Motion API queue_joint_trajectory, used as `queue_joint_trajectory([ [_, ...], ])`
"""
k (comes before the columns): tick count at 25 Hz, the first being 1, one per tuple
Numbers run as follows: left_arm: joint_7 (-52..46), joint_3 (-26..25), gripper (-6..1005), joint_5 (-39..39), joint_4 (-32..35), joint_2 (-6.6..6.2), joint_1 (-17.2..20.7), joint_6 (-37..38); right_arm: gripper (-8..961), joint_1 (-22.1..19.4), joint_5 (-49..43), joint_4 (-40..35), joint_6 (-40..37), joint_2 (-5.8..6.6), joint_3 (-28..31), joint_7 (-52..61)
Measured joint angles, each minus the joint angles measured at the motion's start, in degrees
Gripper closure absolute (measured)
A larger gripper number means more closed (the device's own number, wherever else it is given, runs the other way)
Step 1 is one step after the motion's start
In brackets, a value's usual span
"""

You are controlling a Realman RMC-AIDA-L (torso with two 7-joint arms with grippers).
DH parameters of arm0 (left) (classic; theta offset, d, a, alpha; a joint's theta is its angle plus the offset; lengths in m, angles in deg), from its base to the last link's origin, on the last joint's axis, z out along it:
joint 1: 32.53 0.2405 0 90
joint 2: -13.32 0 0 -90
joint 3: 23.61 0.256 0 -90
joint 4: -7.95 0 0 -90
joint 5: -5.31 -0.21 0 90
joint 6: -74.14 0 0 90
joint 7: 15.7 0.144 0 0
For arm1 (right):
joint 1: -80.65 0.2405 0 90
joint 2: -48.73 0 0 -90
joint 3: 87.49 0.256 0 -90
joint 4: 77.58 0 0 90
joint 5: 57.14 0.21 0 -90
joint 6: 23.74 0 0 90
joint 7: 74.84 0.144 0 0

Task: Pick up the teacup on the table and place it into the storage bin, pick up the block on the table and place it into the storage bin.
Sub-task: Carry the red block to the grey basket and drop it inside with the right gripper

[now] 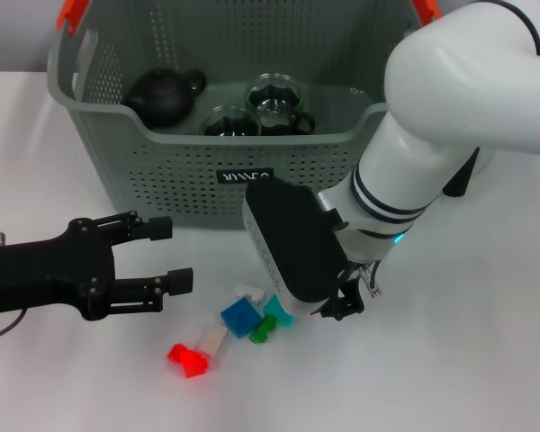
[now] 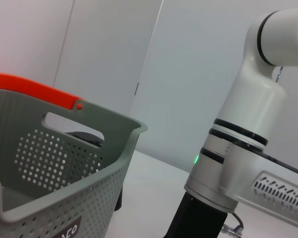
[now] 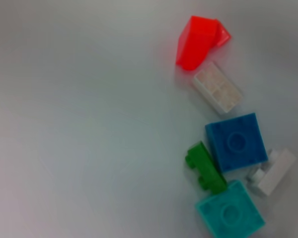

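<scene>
The grey-green storage bin [image 1: 207,180] stands at the back of the table, and its wall and orange tab also fill the left wrist view [image 2: 54,163]. Two glass teacups [image 1: 274,101] and a black teapot [image 1: 165,94] sit inside it. Small blocks lie in a cluster in front of the bin: red [image 3: 198,42], white [image 3: 217,92], blue [image 3: 236,143], green [image 3: 205,168] and teal [image 3: 229,214]. My right gripper [image 1: 337,309] hangs low just right of the teal block [image 1: 277,310]. My left gripper [image 1: 166,255] is open and empty, raised above the table, left of the blocks.
A second white block [image 3: 272,171] lies beside the blue one. The right arm's white forearm [image 1: 414,171] crosses in front of the bin's right corner. Bare white tabletop spreads left and front of the cluster.
</scene>
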Motion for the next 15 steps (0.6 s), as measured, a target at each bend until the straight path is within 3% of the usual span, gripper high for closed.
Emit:
queue_joint_trajectory([
  [6, 0.00, 0.00, 153, -0.15, 0.09, -0.13, 0.00, 0.19, 743, -0.41, -0.12, -1.68, -2.94, 0.46, 3.44, 1.88],
  [15, 0.00, 0.00, 152, -0.31, 0.51, -0.44, 0.00, 0.46, 742, -1.57, -0.42, -5.87, -10.54, 0.97, 16.39, 2.08],
])
